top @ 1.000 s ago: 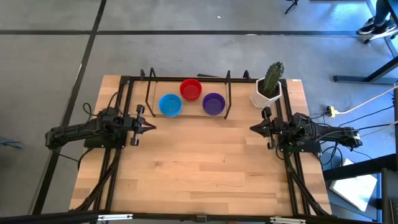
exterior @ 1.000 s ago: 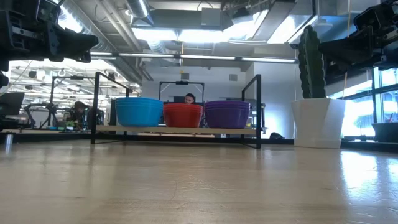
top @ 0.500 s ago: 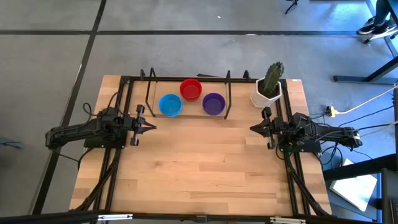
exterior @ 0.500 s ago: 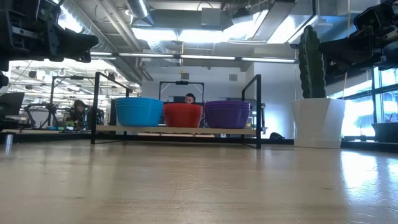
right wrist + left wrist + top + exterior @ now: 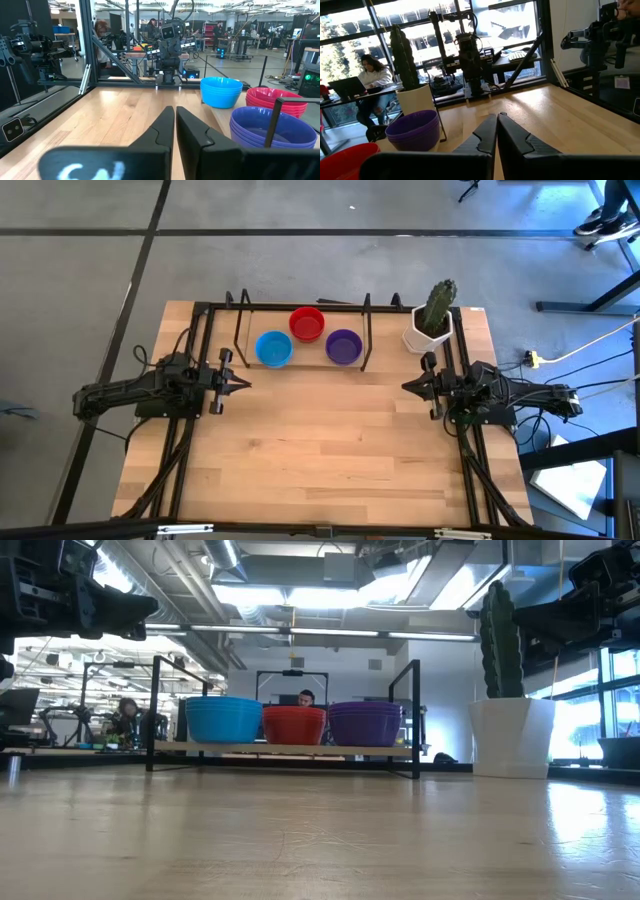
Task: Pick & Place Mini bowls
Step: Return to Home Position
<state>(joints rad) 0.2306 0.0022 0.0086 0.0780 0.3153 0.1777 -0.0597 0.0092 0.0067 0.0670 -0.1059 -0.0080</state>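
Observation:
Three stacks of mini bowls rest on their bases on the table's far part, between two black frame posts: blue, red and purple. The low view shows them side by side: blue, red, purple. My left gripper hovers shut at the left edge, pointing level toward the right, near the blue stack. My right gripper hovers shut at the right edge, pointing level toward the left. Both wrist views show shut fingertips, left and right, with nothing between them.
A white pot with a cactus stands at the far right corner, just beyond my right gripper. A black metal frame runs along the table's edges and around the bowls. The wide wooden middle and near part holds no objects. People sit beyond the table.

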